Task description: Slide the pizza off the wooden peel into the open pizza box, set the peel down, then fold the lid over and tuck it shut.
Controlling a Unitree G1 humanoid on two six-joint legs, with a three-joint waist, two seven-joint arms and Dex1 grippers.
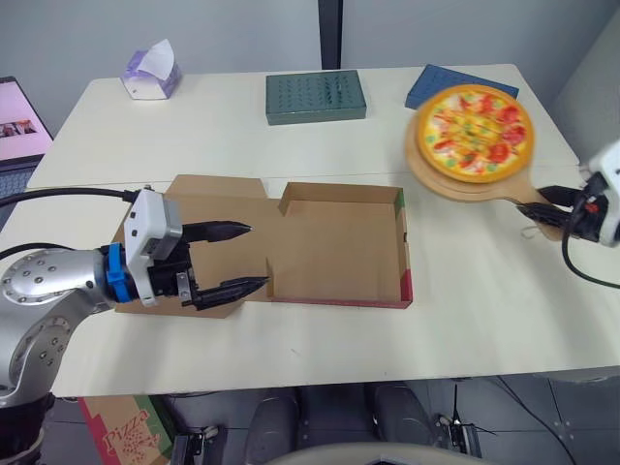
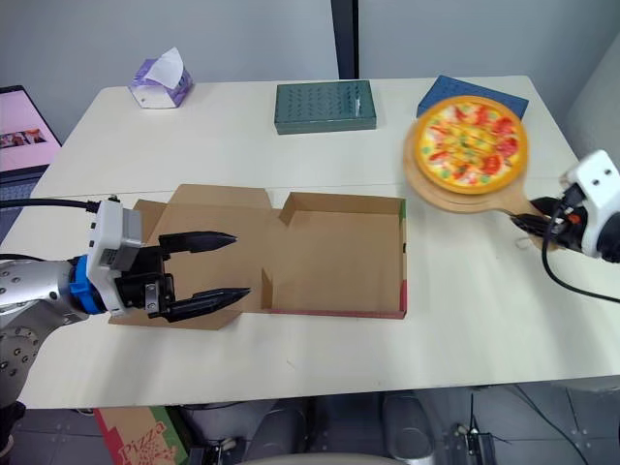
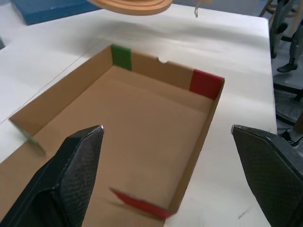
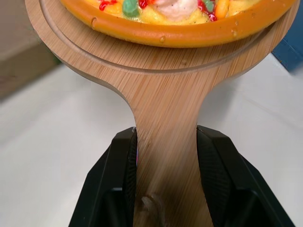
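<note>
Worktop (image 1: 291, 145), pale cream, stands before a grey wall, with a laptop screen (image 1: 19, 121) at its left edge and a printed pizza carton (image 1: 126, 431) on the floor beneath. Along the far side we see a tissue box (image 1: 150, 76), a green tray (image 1: 316, 96) and a blue pad (image 1: 446, 82). The open box (image 1: 339, 242) lies near the middle, its lid flat to the left.

The pizza (image 1: 475, 128) sits on the peel (image 1: 436, 179), which is held above the right side of the worktop, right of the box and apart from it. From the right wrist we see the right end effector (image 4: 166, 132) pinching the peel's handle, one finger on each side. The left end effector (image 1: 258, 256) hangs spread wide over the lid; it does not touch the cardboard. From the left wrist we see the box's bare inside, with a green patch and a red patch on its right wall.
</note>
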